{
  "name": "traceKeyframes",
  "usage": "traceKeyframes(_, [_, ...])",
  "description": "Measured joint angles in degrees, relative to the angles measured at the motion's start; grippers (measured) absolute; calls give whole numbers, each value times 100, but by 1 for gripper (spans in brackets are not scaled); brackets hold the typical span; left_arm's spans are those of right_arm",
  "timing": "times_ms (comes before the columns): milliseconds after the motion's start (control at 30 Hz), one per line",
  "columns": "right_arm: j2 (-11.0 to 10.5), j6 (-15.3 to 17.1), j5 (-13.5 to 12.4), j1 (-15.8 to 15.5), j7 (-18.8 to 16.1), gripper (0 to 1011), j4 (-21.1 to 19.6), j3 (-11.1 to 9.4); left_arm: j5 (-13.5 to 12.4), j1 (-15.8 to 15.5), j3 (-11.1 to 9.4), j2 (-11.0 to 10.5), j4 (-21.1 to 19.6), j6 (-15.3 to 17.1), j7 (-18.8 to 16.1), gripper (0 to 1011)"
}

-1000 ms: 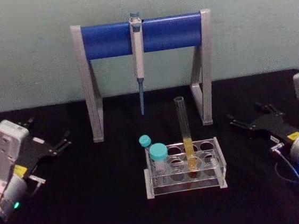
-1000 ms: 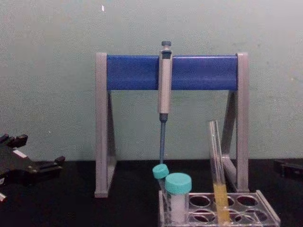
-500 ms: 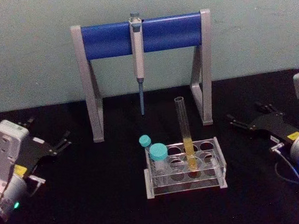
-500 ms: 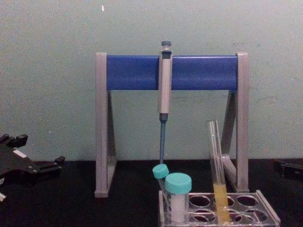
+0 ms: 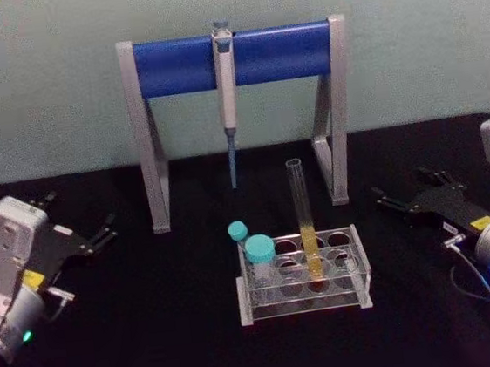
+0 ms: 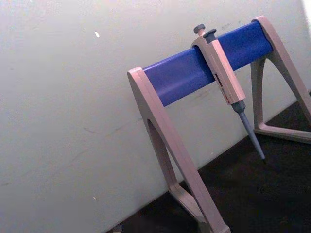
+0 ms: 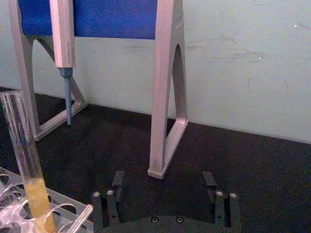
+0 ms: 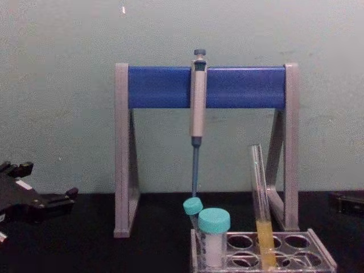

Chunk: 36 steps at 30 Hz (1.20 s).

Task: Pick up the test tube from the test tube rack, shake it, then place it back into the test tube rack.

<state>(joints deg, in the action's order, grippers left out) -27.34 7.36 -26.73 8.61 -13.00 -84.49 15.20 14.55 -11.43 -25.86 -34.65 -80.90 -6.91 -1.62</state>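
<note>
Head view shows both spread grippers, left gripper [image 5: 101, 234] and right gripper [image 5: 396, 200], flanking the test tube rack [image 5: 359, 270]; right wrist view adds the test tube [image 7: 24, 145] leaning slightly.

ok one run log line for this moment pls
test tube: in test tube rack | left gripper: open, parked left | right gripper: open, right of rack

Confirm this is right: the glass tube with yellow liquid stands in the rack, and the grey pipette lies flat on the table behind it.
Not quite. The glass tube does stand in the rack, but the grey pipette hangs upright from the blue bar of the stand behind it, tip clear of the table, as the chest view shows.
</note>
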Motion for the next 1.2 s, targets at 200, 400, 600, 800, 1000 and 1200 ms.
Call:
traceKeyframes(200, [0, 0, 0, 0, 0, 1000, 0, 0, 0, 0, 0, 0, 0, 0, 0, 1001])
traceKeyframes(400, [0, 0, 0, 0, 0, 1000, 0, 0, 0, 0, 0, 0, 0, 0, 0, 1001])
traceKeyframes(600, [0, 0, 0, 0, 0, 1000, 0, 0, 0, 0, 0, 0, 0, 0, 0, 1001])
traceKeyframes(800, [0, 0, 0, 0, 0, 1000, 0, 0, 0, 0, 0, 0, 0, 0, 0, 1001])
traceKeyframes(1000, [0, 0, 0, 0, 0, 1000, 0, 0, 0, 0, 0, 0, 0, 0, 0, 1001])
traceKeyframes(1200, [0, 0, 0, 0, 0, 1000, 0, 0, 0, 0, 0, 0, 0, 0, 0, 1001])
